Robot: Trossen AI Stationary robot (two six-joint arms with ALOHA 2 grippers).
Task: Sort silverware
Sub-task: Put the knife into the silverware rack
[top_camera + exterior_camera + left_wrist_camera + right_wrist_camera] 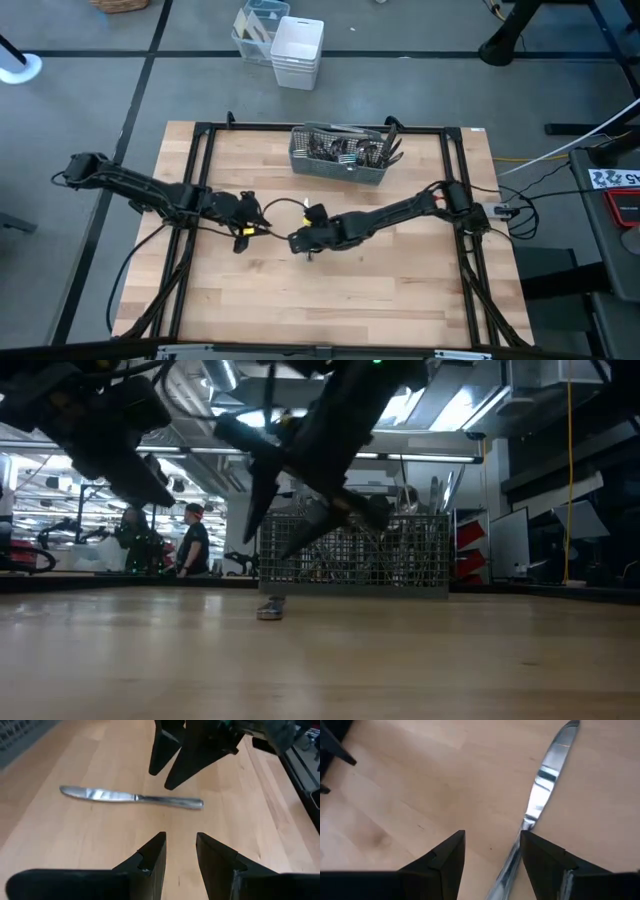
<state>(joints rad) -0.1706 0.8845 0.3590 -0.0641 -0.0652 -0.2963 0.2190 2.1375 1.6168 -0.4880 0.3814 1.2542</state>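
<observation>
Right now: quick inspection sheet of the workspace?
Surface: wooden table, black frame.
Job's things: one knife flat on the table; more silverware in the grey mesh caddy.
Clutter: nothing seen on the table.
Grippers: right gripper open, low over the knife handle; left gripper open, empty, close by.
Cables: black cable between the arms.
Surroundings: white bins on floor; person far behind.

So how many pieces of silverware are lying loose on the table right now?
1: a knife lies flat on the wood between the two grippers, in front of the mesh caddy. Others stand in the caddy, too tangled to count.
</observation>
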